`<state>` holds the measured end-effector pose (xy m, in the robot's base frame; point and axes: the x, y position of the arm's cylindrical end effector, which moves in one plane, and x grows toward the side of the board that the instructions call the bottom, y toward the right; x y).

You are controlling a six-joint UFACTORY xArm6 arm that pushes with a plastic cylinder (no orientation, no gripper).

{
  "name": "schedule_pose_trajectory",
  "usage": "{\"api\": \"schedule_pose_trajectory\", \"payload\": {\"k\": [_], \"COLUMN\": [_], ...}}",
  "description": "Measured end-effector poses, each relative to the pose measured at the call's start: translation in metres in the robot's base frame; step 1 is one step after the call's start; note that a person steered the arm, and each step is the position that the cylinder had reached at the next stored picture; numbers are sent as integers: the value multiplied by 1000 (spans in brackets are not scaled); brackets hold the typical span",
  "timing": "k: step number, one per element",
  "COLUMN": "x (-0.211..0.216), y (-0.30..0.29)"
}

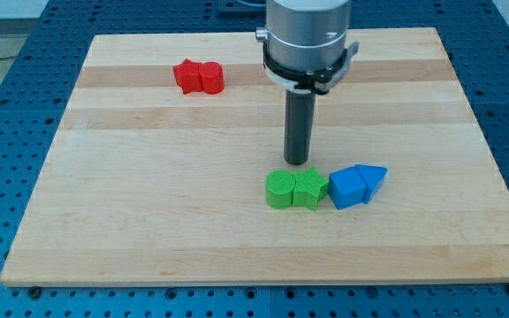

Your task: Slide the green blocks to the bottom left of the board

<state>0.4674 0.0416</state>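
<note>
- Where the dark rod ends, the tip stands just above the two green blocks in the view, close behind them, over the seam where the pair meets; whether it touches them cannot be told.
- This end effector is a plain straight rod with no jaws, so it holds nothing; it hangs upright from the silver cylinder of the arm, which enters from the view's top.
- Directly below the tip, the green round block and the green block beside it sit touching side by side; the second one's shape is hard to make out, perhaps faceted.
- Both green blocks lie slightly right of the surface's middle and toward the view's bottom, well apart from the bottom left corner.
- Just to the view's right of the green pair, a blue cube-like block sits touching or nearly touching the green one; a blue triangular block is pressed against its far side.
- Farther off, toward the view's top left, two red blocks sit together, touching; their shapes are unclear.
- Everything rests on a pale wooden surface; round it runs a blue perforated table.
</note>
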Motion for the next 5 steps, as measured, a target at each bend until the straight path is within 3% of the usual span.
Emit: {"api": "schedule_pose_trajectory", "payload": {"k": [5], "x": [17], "y": [50]}}
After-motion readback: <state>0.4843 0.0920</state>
